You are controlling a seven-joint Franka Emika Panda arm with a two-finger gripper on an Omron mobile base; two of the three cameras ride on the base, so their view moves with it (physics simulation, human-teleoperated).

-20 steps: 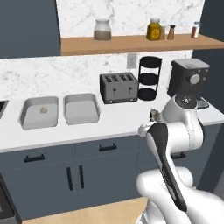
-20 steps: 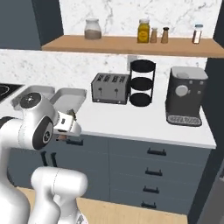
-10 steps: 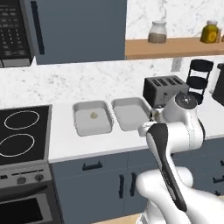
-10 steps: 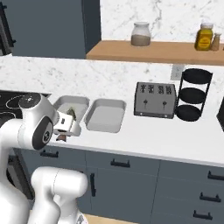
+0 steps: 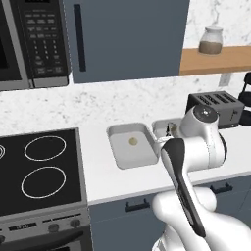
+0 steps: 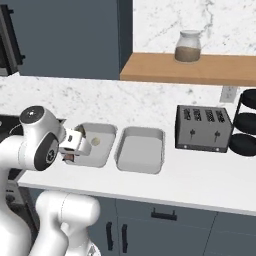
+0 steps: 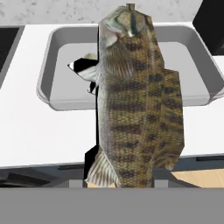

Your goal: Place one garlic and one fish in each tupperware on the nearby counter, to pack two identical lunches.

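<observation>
A stout brown mottled fish (image 7: 131, 100) hangs in my gripper (image 6: 75, 146), which is shut on it, just in front of the counter's (image 6: 165, 182) edge. Beyond it in the hand view lies a pale grey tupperware (image 7: 48, 74) with a cream garlic (image 7: 90, 56) peeking out beside the fish. From the base views this left tupperware (image 5: 117, 152) holds one garlic (image 5: 133, 141) and nothing else. The right tupperware (image 6: 141, 150) beside it is bare inside; my arm covers most of it in the left base view.
A black stove top (image 5: 39, 171) borders the counter on the left, with a microwave (image 5: 29, 39) above it. A dark toaster (image 6: 202, 127) and a black tiered stand (image 6: 247, 125) stand to the right. A jar (image 6: 189, 46) rests on the wooden shelf.
The base has driven left, so the whole scene has slid right and the stove and microwave have come into view. My gripper stays shut on the fish.
</observation>
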